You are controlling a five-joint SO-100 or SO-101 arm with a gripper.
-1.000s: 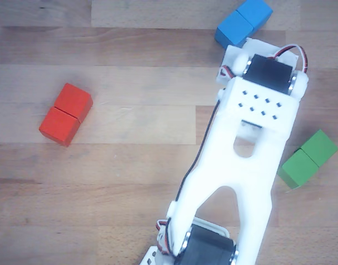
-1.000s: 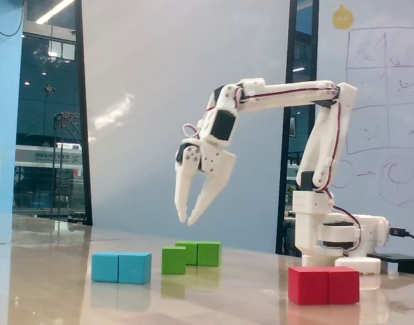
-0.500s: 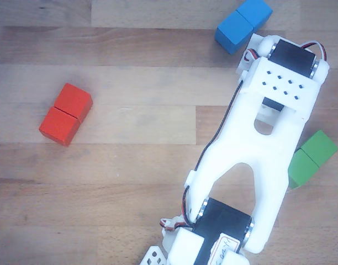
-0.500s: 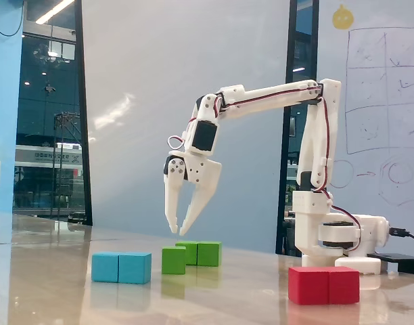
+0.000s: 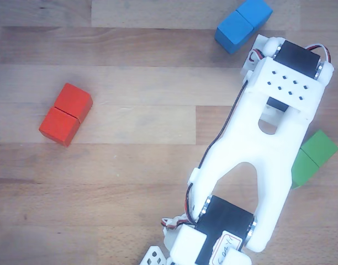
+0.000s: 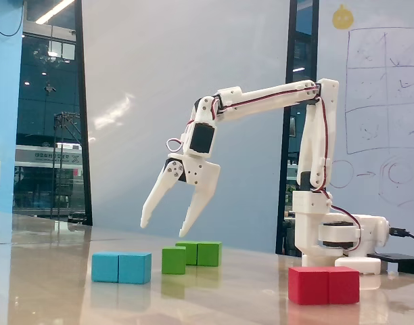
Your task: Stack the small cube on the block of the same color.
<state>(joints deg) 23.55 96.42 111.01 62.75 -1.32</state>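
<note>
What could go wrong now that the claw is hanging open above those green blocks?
Two risks stand out. First, the small cube sits right beside the green double block; whether they touch cannot be told, so a descending finger of the open gripper might knock the block instead of slipping between them. Second, in the other view the arm hides the small cube completely and covers part of the green double block, so aiming from that view looks unreliable.

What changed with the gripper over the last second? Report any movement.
Yes. In the fixed view the gripper has swung left and down, away from the arm's base, and opened wide above the small cube.
</note>
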